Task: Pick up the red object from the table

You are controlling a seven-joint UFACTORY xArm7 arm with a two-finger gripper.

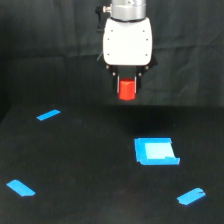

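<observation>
So the hand [127, 86] is up in the air at the top middle of the exterior view, clamped on the red object [127, 89]. The little red block sits between the two short dark fingers [117, 80], hanging just under the white housing [127, 41] of the arm, with a silver metal ring [128, 8] above that. The block looks upright and it's clear of the counter [85, 170], with only the black cloth backdrop [45, 50] behind it. It's narrower than the white housing, and its lower half sticks out below the fingertips.

Down on the matte black counter there's a blue square patch [155, 151], below the hand and a bit toward the exterior view's right. It has a paler square in its middle and its lower right corner looks slightly ragged.

Three small blue tape strips are scattered around too: one [48, 115] at the far side toward the exterior view's left, one [20, 188] near the front left, and one [191, 196] near the front right, just below the patch. All three lie flat and well apart from each other. The picture is pretty soft, so finer detail on the fingers is hard to make out.
</observation>
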